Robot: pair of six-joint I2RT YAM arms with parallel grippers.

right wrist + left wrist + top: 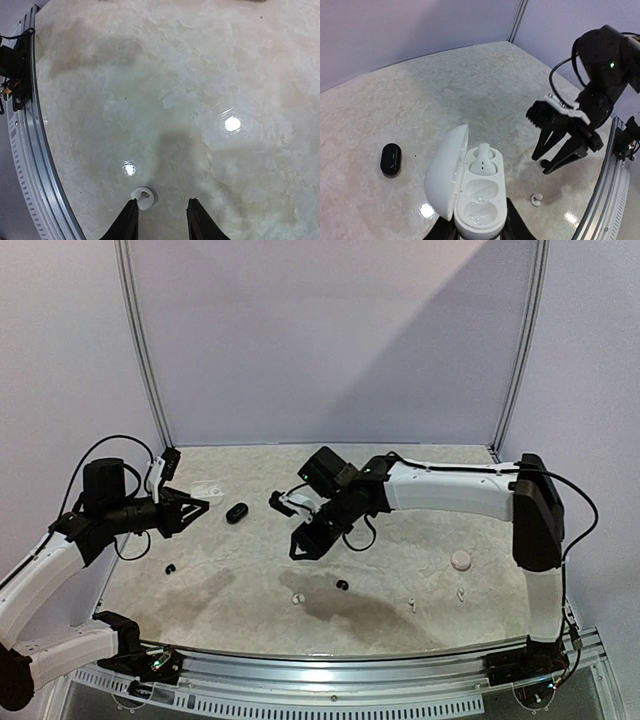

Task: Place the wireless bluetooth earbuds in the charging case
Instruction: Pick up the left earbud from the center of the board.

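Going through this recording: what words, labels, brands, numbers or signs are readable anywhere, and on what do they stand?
None can be read in any view.
The white charging case, the black case and the table rail show no lettering.
The green light on the right arm is a plain dot, not a character.

White earbuds [298, 597] [411, 605] [461, 593] [484, 159] — four; black earbuds [170, 567] [342, 584] — two; white case [445, 175], one; black case [237, 512], one; white disc [460, 559], one.
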